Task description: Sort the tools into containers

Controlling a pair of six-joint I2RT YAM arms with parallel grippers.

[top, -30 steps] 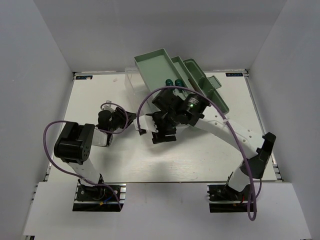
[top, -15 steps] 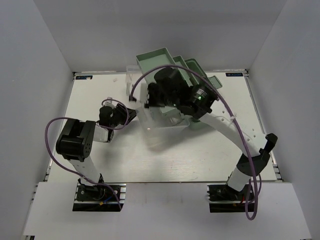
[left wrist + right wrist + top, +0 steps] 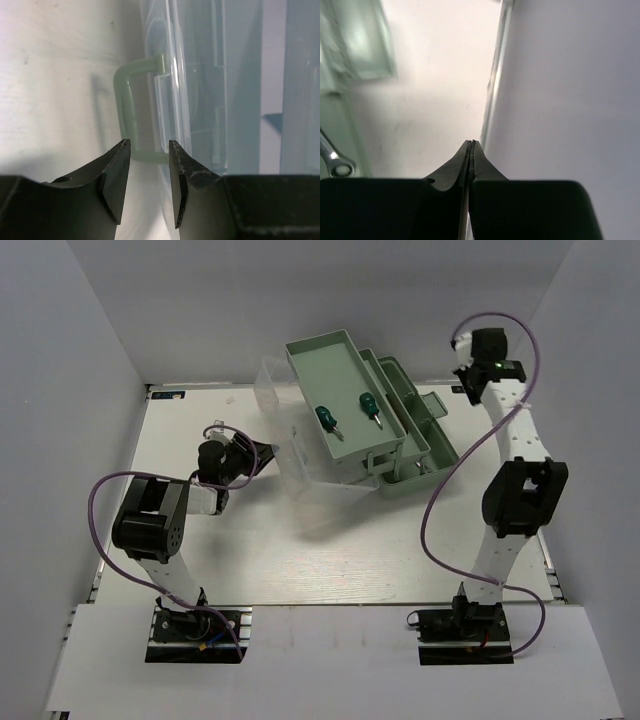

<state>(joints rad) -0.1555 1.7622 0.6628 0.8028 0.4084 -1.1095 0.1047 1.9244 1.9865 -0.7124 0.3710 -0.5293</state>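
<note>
The mint-green toolbox stands at the back centre with its trays fanned out. Two green-handled screwdrivers (image 3: 325,420) (image 3: 370,405) lie in the upper tray (image 3: 325,365). In the right wrist view the ring end of a silver wrench (image 3: 337,165) shows in a green tray (image 3: 330,130). My left gripper (image 3: 268,453) (image 3: 149,146) is open at the translucent lid (image 3: 285,435). Its tips flank the lower corner of the lid's pale green handle (image 3: 122,100), which lies just beyond them. My right gripper (image 3: 468,385) (image 3: 471,145) is shut and empty, high at the back right. No hex keys show.
The lower trays (image 3: 415,435) stick out to the right of the upper one. White walls close in the table on three sides. The table's right back edge (image 3: 495,75) and wall run just beside my right gripper.
My right arm swung from over the toolbox up to the back right corner and its jaws closed. The screwdrivers now lie uncovered in the upper tray. My left gripper crept toward the lid.
</note>
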